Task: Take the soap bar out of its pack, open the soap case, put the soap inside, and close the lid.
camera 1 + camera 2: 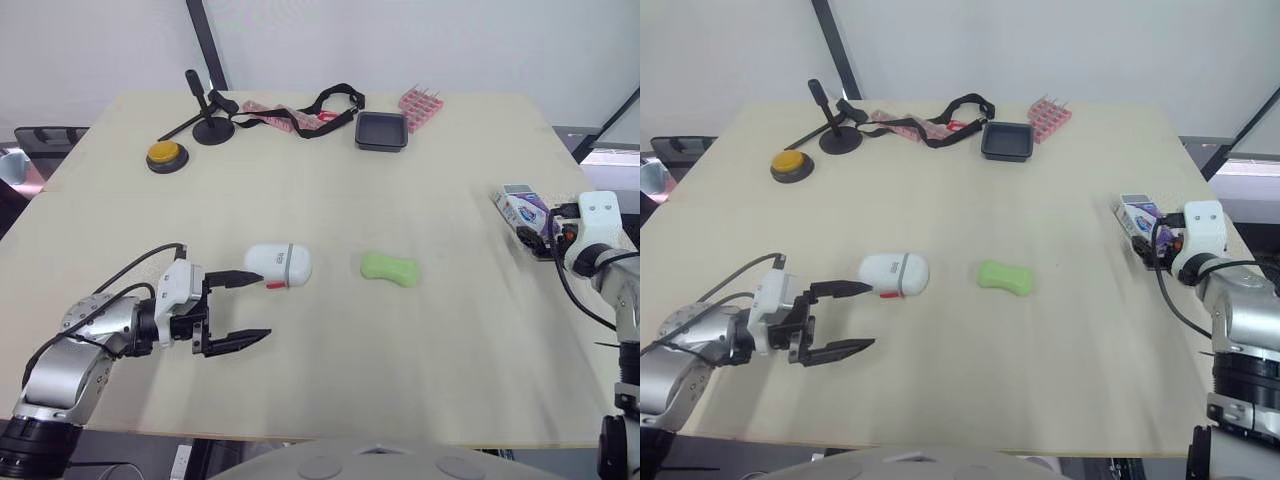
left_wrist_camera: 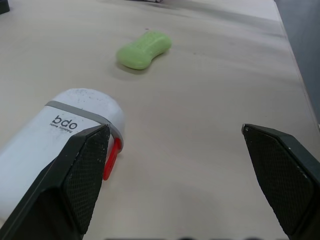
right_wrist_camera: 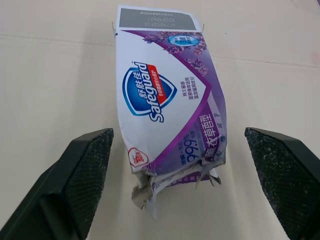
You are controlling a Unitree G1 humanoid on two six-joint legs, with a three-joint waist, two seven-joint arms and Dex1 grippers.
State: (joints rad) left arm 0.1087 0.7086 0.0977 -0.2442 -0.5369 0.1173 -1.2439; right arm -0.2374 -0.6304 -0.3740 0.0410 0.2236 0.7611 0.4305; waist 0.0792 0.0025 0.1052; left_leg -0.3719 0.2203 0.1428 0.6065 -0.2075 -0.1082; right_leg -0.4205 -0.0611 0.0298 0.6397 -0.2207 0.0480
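Left claw gaping wide beside the soap case; right claw gaping wide around the pack.

White, smooth and capsule-shaped, the soap case is lying closed on the desk, showing a grey band, a red latch and the lettering "bdo". Its long axis is running across the desk, rounded end facing the green, peanut-shaped soap bar lying bare near it on the robot's right. One left finger is sitting just beside the latch. Well apart from the case, past the soap, the purple-and-white "Safeguard" pack is lying flat between the right fingers, clear of both, torn end pointing at that claw.
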